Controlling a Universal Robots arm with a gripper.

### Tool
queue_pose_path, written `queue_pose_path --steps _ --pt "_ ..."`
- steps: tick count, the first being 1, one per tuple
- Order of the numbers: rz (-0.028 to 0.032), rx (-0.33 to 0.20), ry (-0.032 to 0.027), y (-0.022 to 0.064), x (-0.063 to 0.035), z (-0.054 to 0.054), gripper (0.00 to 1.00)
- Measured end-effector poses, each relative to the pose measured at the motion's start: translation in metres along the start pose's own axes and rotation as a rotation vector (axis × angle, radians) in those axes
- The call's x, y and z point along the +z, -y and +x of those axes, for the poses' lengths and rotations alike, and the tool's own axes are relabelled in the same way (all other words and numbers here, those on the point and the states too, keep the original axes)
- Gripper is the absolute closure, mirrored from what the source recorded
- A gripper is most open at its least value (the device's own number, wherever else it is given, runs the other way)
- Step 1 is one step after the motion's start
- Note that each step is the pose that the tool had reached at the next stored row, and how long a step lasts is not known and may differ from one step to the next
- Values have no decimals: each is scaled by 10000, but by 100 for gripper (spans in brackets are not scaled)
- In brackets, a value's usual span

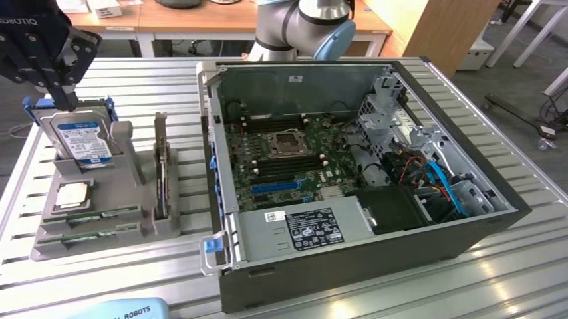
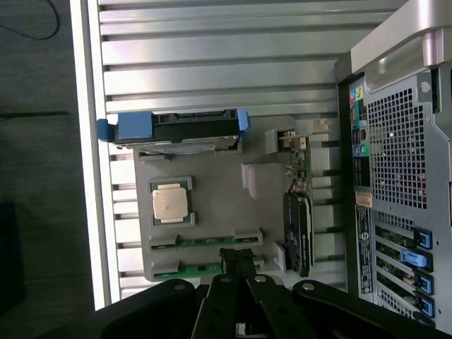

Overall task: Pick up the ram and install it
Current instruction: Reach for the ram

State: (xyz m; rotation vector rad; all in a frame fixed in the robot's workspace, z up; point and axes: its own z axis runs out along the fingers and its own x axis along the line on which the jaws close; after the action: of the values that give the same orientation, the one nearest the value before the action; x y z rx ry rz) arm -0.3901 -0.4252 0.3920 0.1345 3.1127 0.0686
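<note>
Two ram sticks, thin green boards, lie side by side in slots of a grey holder (image 1: 133, 229). One ram stick (image 1: 100, 215) is nearer the processor and the other ram stick (image 1: 96, 234) is at the holder's front edge. In the wrist view they are the ram stick (image 2: 205, 241) and the ram stick (image 2: 194, 269). My gripper (image 1: 64, 101) hangs high above the holder, nearer the ram sticks than the hard drive (image 1: 84, 136). The gripper (image 2: 236, 256) is shut with its fingertips together and nothing between them. The open computer case (image 1: 497, 179) shows its motherboard (image 1: 266, 143).
On the holder there are also a square silver processor (image 2: 169, 201) and an upright graphics card (image 1: 161, 173). The blue-railed hard drive (image 2: 180, 127) stands at the holder's far end. The case's rear panel (image 2: 402, 176) is beside the holder. All of it rests on a slatted metal table (image 1: 124, 80).
</note>
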Motion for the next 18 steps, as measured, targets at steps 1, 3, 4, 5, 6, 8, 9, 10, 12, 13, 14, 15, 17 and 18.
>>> queue_pose_path --steps 1,3,4,5,6,8,9,10,12,13,14,15,17,18 --pt "0 -1 -1 1 0 0 90" --pt "0 -1 0 2 0 0 90" --pt "0 -1 0 2 0 0 90" --pt "1 -1 -1 2 0 0 90" --pt "0 -1 -1 3 0 1 90" --pt "0 -1 -1 6 0 2 90" --pt "0 -2 0 10 0 2 90" --pt "-1 -3 0 15 0 1 90" --pt "0 -1 0 28 -1 1 90" --pt "0 -1 -1 37 -2 0 90" --pt "0 -2 -1 48 -2 -1 90" --pt "0 -1 0 59 -2 -1 90" --pt "0 -2 -1 79 -4 -4 90" --pt "0 -2 -1 88 -4 -4 90"
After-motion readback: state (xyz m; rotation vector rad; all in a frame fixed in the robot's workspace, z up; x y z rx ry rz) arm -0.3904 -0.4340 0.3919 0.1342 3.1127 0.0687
